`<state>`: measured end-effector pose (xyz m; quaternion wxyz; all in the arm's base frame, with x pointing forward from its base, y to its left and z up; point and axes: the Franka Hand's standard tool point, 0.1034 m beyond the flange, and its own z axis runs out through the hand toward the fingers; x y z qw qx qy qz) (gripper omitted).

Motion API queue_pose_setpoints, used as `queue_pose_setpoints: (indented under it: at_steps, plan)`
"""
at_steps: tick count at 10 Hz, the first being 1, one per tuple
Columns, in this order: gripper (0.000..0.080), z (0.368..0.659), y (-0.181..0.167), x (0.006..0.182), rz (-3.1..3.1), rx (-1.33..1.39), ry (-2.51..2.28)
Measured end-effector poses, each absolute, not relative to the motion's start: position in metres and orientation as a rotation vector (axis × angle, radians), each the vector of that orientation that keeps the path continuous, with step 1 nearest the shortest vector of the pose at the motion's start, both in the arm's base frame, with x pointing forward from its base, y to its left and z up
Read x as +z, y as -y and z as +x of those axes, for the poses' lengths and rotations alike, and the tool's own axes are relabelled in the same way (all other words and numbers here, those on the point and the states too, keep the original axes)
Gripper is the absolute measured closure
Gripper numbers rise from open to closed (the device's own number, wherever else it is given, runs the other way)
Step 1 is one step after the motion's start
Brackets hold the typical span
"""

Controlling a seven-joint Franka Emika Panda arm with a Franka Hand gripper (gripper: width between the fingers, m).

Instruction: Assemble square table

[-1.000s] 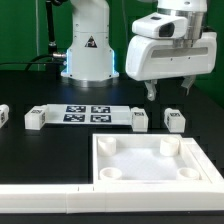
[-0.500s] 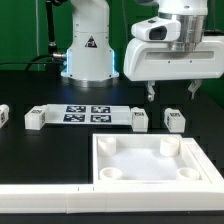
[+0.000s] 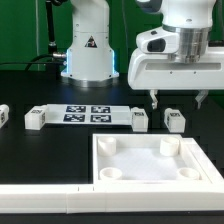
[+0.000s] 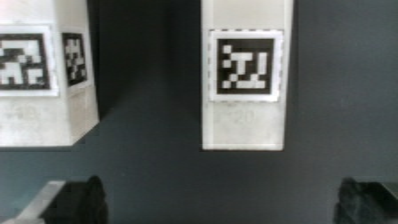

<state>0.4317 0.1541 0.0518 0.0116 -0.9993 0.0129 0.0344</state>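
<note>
**A:** How is the gripper held?

**B:** The gripper (image 3: 179,98) is seen hanging above the black table (image 3: 40,150), on the exterior view's right. Its fingers are spread wide and nothing is gripped between them.

**A:** Is that borne out from the wrist?

**B:** It is. Two dark fingertips (image 4: 71,200) are shown far apart in the wrist view, with only bare table between them.

**A:** Where is the tabletop found?

**B:** The tabletop (image 3: 99,160) is laid flat near the front of the table, rim upward, towards the exterior view's right. Round sockets are seen inside its corners. It is not touched by the gripper.

**A:** And the legs?

**B:** Four are laid in a row behind the tabletop. The rightmost leg (image 3: 174,120) is placed below the gap between the fingers, apart from them. The third leg (image 3: 139,119) is set just beside the right end of the marker board (image 3: 88,113). The second leg (image 3: 37,119) is set just beside its left end. The first leg (image 3: 3,113) is cut by the exterior view's left edge.

**A:** What is shown to the wrist camera?

**B:** Two white tagged blocks are seen side by side and apart, a centred block (image 4: 246,75) and a neighbouring block (image 4: 45,75) that is partly cut off. It cannot be told for certain which legs they are.

**A:** Is anything else noted?

**B:** A long white border bar (image 3: 40,198) is laid along the table's front, and the robot base (image 3: 88,50) is seen behind the marker board.
</note>
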Motion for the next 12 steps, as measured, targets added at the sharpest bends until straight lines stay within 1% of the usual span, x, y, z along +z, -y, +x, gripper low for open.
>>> queue_pose_setpoints:
  at_steps: [1, 2, 4, 5, 8, 10, 11, 12]
  plan:
    - [0.015, 0.429, -0.152, 0.051, -3.123, 0.156, -0.023]
    - [0.015, 0.426, -0.149, 0.051, -3.128, 0.282, -0.03]
    - [0.015, 0.425, -0.152, 0.041, -3.121, 0.51, -0.076]
    - [0.015, 0.432, -0.157, 0.039, -3.109, 0.576, -0.054]
    - [0.015, 0.444, -0.169, 0.042, -3.016, 0.761, -0.02]
    - [0.015, 0.435, -0.163, 0.04, -2.978, 0.959, -0.021]
    - [0.015, 0.435, -0.163, 0.037, -2.948, 1.061, -0.019]
    - [0.015, 0.436, -0.165, 0.029, -2.91, 1.096, -0.019]
